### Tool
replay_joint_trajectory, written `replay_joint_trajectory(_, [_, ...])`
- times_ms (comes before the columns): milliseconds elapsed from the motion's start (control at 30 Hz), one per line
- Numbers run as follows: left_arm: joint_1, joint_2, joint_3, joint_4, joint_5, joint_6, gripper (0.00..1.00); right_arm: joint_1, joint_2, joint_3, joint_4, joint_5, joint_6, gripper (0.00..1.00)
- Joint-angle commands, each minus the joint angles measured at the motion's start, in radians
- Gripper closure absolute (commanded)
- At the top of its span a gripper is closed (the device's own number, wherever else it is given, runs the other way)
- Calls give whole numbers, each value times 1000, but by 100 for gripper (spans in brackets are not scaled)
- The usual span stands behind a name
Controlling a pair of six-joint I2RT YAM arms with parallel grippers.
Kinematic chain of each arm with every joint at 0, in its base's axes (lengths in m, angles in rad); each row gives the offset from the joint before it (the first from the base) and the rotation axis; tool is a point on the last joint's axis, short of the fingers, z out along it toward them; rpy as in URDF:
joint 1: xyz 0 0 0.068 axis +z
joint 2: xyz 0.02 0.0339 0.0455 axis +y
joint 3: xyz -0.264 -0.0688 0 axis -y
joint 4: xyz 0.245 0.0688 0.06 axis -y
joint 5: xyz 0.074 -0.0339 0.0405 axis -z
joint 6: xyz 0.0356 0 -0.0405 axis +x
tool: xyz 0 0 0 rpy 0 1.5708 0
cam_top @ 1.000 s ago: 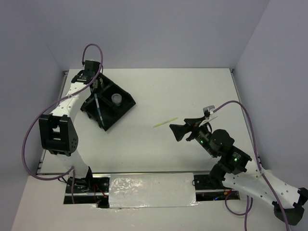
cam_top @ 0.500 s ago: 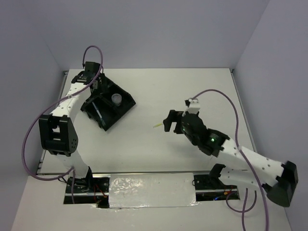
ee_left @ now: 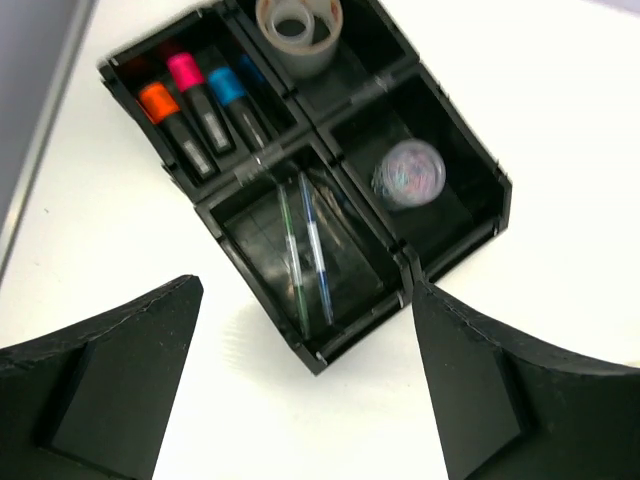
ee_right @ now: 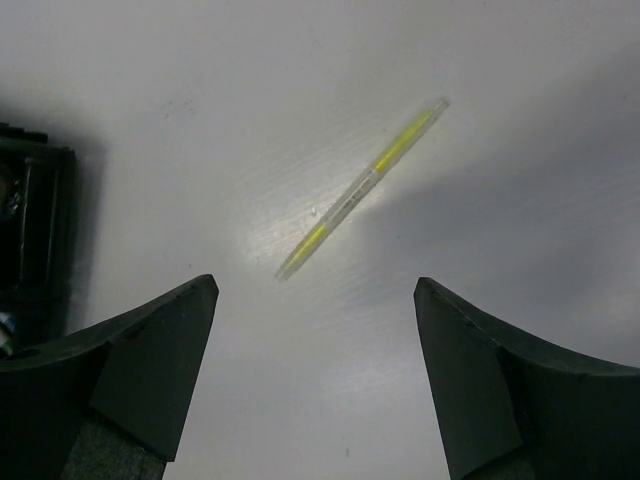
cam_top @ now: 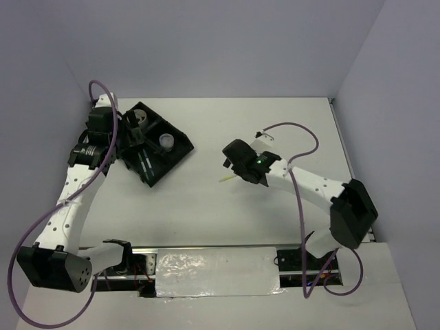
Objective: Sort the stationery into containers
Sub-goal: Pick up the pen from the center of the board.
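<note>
White table [cam_top: 227, 124], pale grey walls all round. Up at about 10 o'clock, black tray [cam_top: 152, 179], turned like a diamond.

Nearly done, by the look of it. Already sorted, as seen from the left wrist:
- orange highlighter [ee_left: 165, 110], pink highlighter [ee_left: 190, 80] and blue highlighter [ee_left: 232, 92], side by side in the 11 o'clock box
- grey tape ring [ee_left: 298, 30] in the 12 o'clock box
- small clear round pot [ee_left: 410, 172] in the 3 o'clock box
- two thin pens [ee_left: 305, 250] lying in the 6 o'clock box

Left to do: just one yellow-green pen [ee_right: 360, 190], alone on the bare table near the middle and well apart from the tray. Nothing else loose in view.

Above the tray's near corner and looking down at it, left hand [ee_left: 305, 385], wide open and holding nothing. Reaching in from about 4 o'clock and over the loose pen, right hand [ee_right: 315, 350], wide open too and empty. Pen slanted from 7 to 1 o'clock just ahead of the two fingers, not touched.

Next job, most likely: going down, pinching the pen, then carrying it across to the box with the other pens.
</note>
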Motion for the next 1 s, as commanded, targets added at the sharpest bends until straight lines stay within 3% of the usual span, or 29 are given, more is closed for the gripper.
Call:
replay_joint_trajectory(0, [-2, 1, -58, 52, 70, 0, 1, -19, 161, 161, -109, 27, 155, 13])
replay_joint_trajectory(200, [-2, -11, -78, 33, 80, 0, 1, -62, 429, 376, -275, 2, 242, 18])
replay_joint_trajectory(500, [-1, -31, -78, 39, 118, -4, 1, -81, 531, 338, -236, -56, 278, 21])
replay_joint_trajectory(600, [-1, -34, -78, 39, 118, -4, 1, -88, 552, 319, -215, -79, 269, 28])
replay_joint_trajectory(767, [-1, -33, -78, 39, 124, -4, 1, -130, 553, 212, -106, -154, 234, 48])
replay_joint_trajectory(833, [-1, -30, -78, 38, 129, -4, 1, -134, 522, 151, -53, -170, 216, 74])
replay_joint_trajectory(867, [-1, -28, -78, 39, 148, -7, 1, -134, 510, 132, -49, -173, 222, 100])
replay_joint_trajectory(933, [-1, -24, -86, 46, 204, -12, 1, -122, 459, 82, 10, -183, 204, 100])
replay_joint_trajectory(967, [-1, -13, -91, 56, 303, -20, 1, -113, 438, 63, 53, -185, 118, 100])
